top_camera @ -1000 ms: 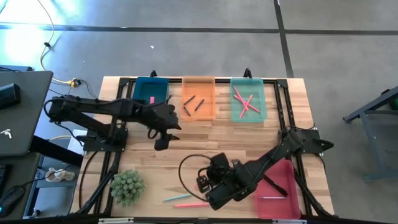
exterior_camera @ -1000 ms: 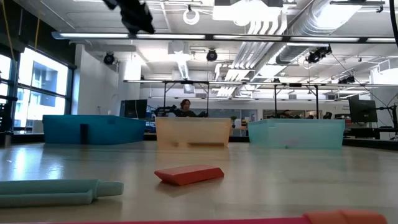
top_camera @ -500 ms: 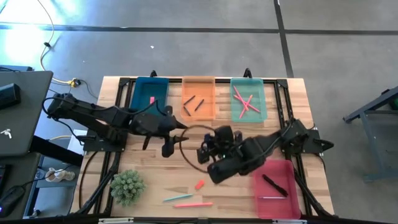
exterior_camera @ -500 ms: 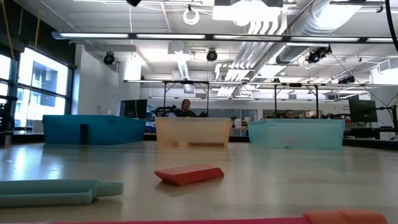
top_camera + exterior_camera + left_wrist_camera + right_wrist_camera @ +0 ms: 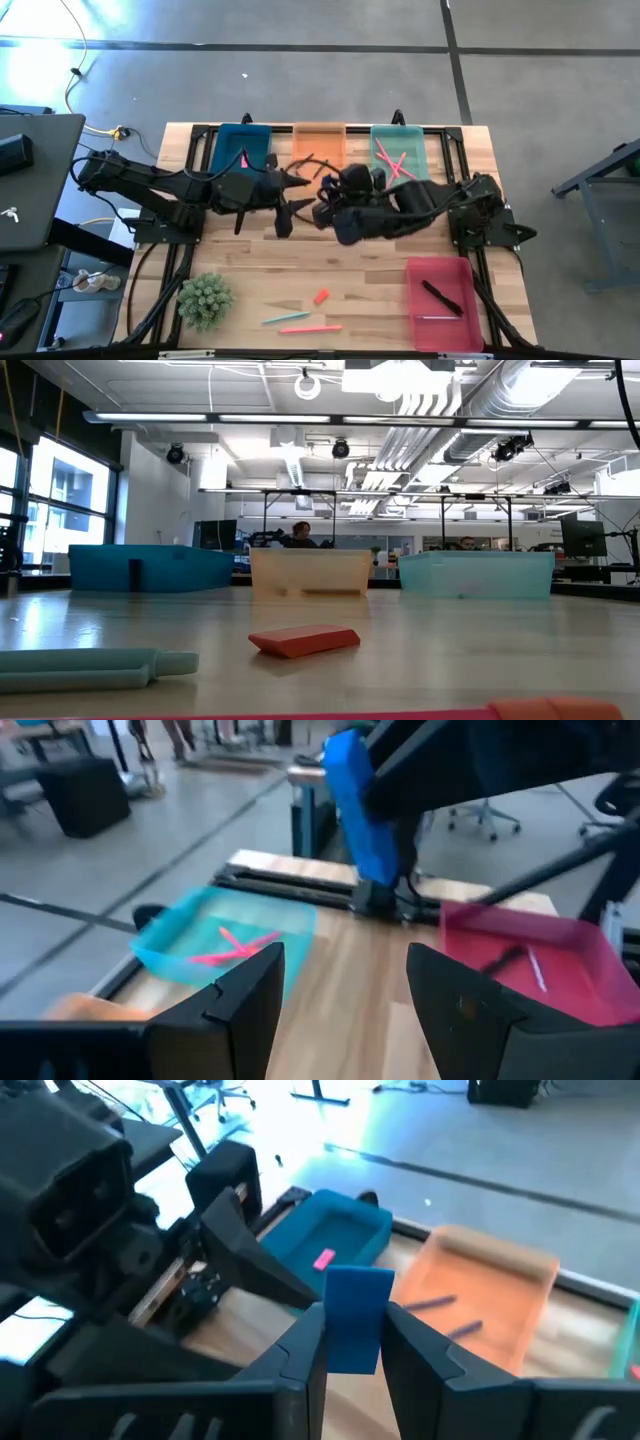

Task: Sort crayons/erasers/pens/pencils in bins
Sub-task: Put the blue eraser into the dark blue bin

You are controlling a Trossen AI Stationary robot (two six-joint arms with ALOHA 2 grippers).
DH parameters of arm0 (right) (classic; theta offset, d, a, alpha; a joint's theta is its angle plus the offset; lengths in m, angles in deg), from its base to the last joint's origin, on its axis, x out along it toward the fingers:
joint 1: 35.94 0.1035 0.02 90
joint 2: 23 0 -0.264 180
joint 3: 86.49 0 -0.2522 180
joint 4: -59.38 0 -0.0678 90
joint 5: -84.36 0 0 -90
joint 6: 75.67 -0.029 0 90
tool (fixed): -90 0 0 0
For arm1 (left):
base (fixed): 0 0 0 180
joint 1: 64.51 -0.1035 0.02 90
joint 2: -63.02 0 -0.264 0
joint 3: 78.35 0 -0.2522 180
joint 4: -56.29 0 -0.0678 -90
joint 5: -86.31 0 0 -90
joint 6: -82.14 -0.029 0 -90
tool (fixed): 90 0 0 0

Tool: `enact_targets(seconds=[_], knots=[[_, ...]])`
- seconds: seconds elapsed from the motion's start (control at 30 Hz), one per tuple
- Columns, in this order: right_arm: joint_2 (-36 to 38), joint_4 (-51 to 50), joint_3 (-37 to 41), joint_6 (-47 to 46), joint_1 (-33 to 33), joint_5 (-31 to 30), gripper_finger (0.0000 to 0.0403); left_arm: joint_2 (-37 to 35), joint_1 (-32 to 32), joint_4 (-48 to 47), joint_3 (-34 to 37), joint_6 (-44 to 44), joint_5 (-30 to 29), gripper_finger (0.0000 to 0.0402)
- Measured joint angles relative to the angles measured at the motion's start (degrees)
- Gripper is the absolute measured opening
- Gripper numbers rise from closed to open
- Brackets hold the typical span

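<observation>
My right gripper [image 5: 355, 1365] is shut on a blue eraser [image 5: 356, 1318] and hangs in the air over the table's middle [image 5: 326, 202], near the orange bin [image 5: 320, 133]. The open left gripper [image 5: 340, 1010] faces it from the left [image 5: 288, 205], and its wrist view shows the eraser [image 5: 360, 810] too. An orange-red eraser [image 5: 321, 296] lies flat on the table near the front edge, and a light blue pencil [image 5: 285, 318] and a salmon pencil [image 5: 308, 328] lie close to it. A pink eraser [image 5: 243, 160] lies in the dark blue-teal bin [image 5: 243, 140]. My right gripper pinches the blue eraser between its two fingers [image 5: 305, 1350] by the lower half [image 5: 354, 1355]. The upper half sticks out past the fingertips. The eraser is lifted clear of the table, and the fingers point toward the table's left side.
Salmon pencils lie crossed in the light green-teal bin [image 5: 400, 160]. Pens lie in the red-pink bin [image 5: 440, 300] at the front right. Dark crayons [image 5: 455, 1315] lie in the orange bin. A small green plant [image 5: 205, 300] stands front left. Bare wood lies between the arms and the front items.
The right gripper has risen from the near edge, by the orange-red eraser, and travelled toward the far edge to the table's middle, carrying the blue eraser. The orange-red eraser stays on the table. The left gripper has moved a little toward the right.
</observation>
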Motion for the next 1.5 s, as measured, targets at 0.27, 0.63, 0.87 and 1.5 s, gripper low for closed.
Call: enact_targets(seconds=[0.27, 0.63, 0.87, 1.5], knots=[[0.19, 8.9, -0.02, 13.04, -4.74, 4.54, 0.0069, -0.07, -3.03, 3.61, 0.0, -1.03, -2.08, 0.0199], [0.17, 10.82, -0.02, 17.99, -7.93, 8.66, 0.0069, -0.07, -6.78, 7.42, 0.0, -0.69, -2.25, 0.0183], [0.15, 11.15, -0.02, 20.0, -8.93, 9.11, 0.0069, -0.07, -7.89, 7.44, 0.0, -0.75, -1.63, 0.0117], [0.11, 12.76, -0.02, 29.47, -10.38, 12.86, 0.0075, -0.09, -8.16, 7.32, 0.0, -3.25, -2.34, 0.001]])
